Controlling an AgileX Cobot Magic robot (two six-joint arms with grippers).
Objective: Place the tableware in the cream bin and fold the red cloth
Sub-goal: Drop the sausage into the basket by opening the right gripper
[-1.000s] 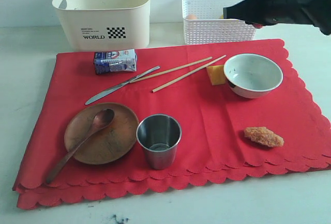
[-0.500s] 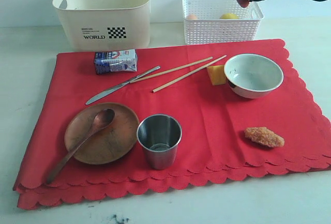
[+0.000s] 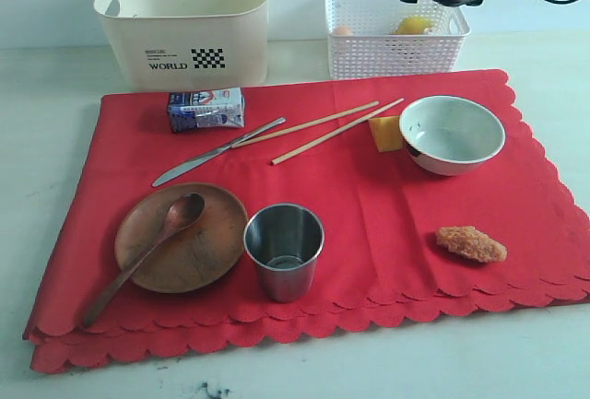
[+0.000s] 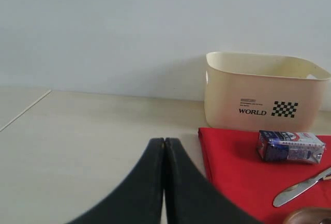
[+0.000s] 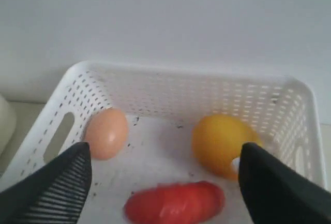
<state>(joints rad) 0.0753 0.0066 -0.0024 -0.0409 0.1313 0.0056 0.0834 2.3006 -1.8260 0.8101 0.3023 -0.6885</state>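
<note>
The red cloth lies spread on the table with the tableware on it: a wooden plate carrying a wooden spoon, a steel cup, a knife, two chopsticks and a white bowl. The cream bin stands behind the cloth's left end and nothing shows inside it. My right gripper hangs open over the white lattice basket, holding nothing. My left gripper is shut and empty, left of the cloth and the bin.
In the basket lie an egg, a lemon and a red sausage. A milk carton, a yellow food wedge and a fried piece sit on the cloth.
My right gripper sank over the basket and opened. The red sausage it held now lies in the basket. Everything on the cloth stayed put.
</note>
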